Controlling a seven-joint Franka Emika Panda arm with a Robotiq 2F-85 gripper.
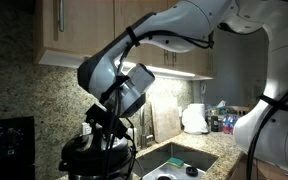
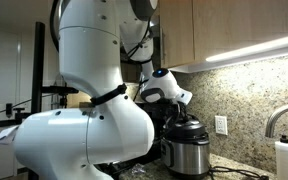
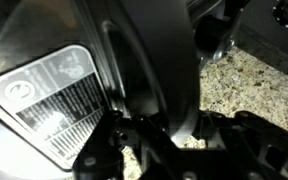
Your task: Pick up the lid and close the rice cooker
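Note:
In both exterior views the arm reaches down over the rice cooker [image 2: 188,158], a squat pot with a shiny steel wall and black rim. The black domed lid [image 1: 87,148] sits right under my gripper [image 1: 110,128], at the cooker's top [image 2: 184,130]; whether it rests fully on the rim I cannot tell. In the wrist view the lid [image 3: 149,70] fills the middle as a dark curved band running into my gripper [image 3: 179,135], which is shut on it. A steel surface with a white label [image 3: 49,95] lies to the left.
A sink [image 1: 179,160] with a faucet [image 1: 144,125] lies beside the cooker. A white rounded lump [image 1: 194,118] and bottles [image 1: 222,120] stand behind it. A flat black appliance [image 1: 9,145] sits on the other side. Cabinets [image 1: 84,25] hang overhead above the speckled granite counter [image 3: 239,85].

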